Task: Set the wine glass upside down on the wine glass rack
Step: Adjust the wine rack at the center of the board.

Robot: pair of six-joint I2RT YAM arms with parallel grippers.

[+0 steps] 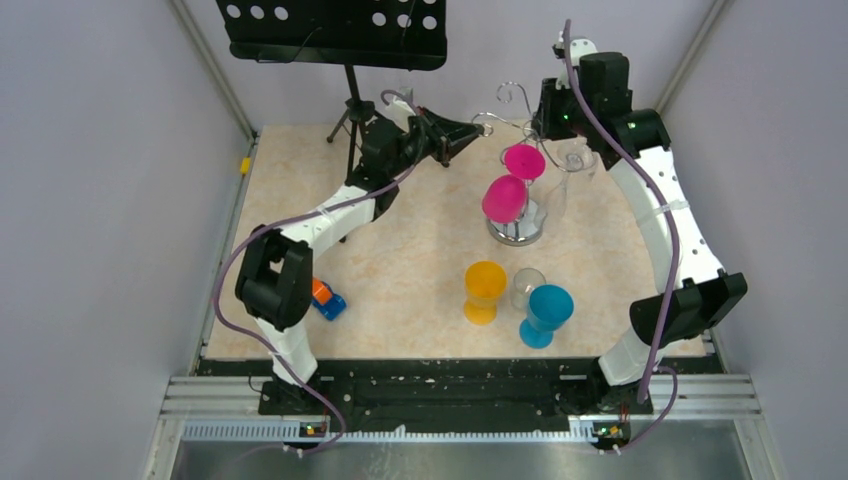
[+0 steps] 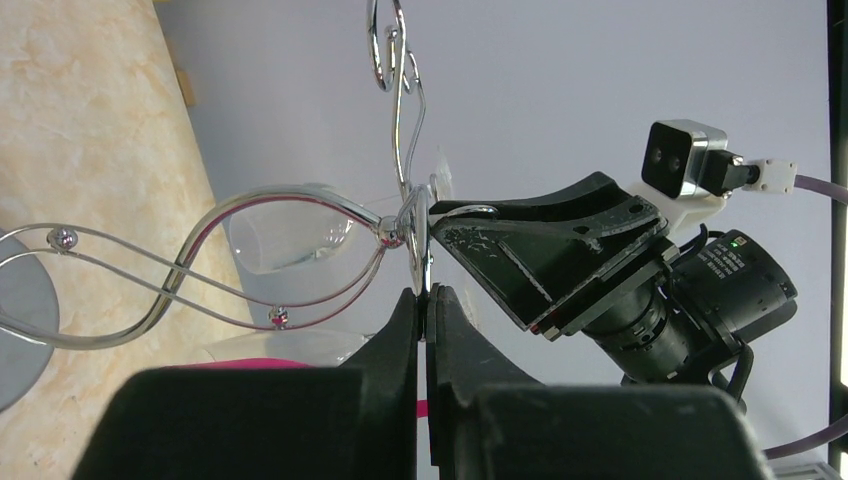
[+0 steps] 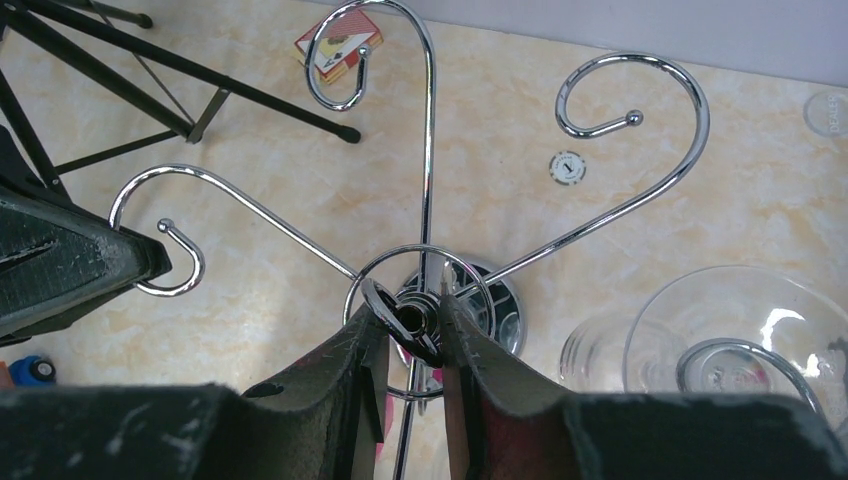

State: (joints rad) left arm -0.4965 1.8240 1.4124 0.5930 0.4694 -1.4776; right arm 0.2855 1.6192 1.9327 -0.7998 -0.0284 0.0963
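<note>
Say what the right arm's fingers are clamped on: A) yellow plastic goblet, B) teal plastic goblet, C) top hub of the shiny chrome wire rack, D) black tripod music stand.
C: the right wrist view shows the right arm's fingers pressed on both sides of the top hub of the shiny chrome wire rack.

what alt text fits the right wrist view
The right hand grips the central hub of a shiny chrome wire glass rack, its curled hooks fanning over a beige marbled table. A clear wine glass shows at lower right.
</note>
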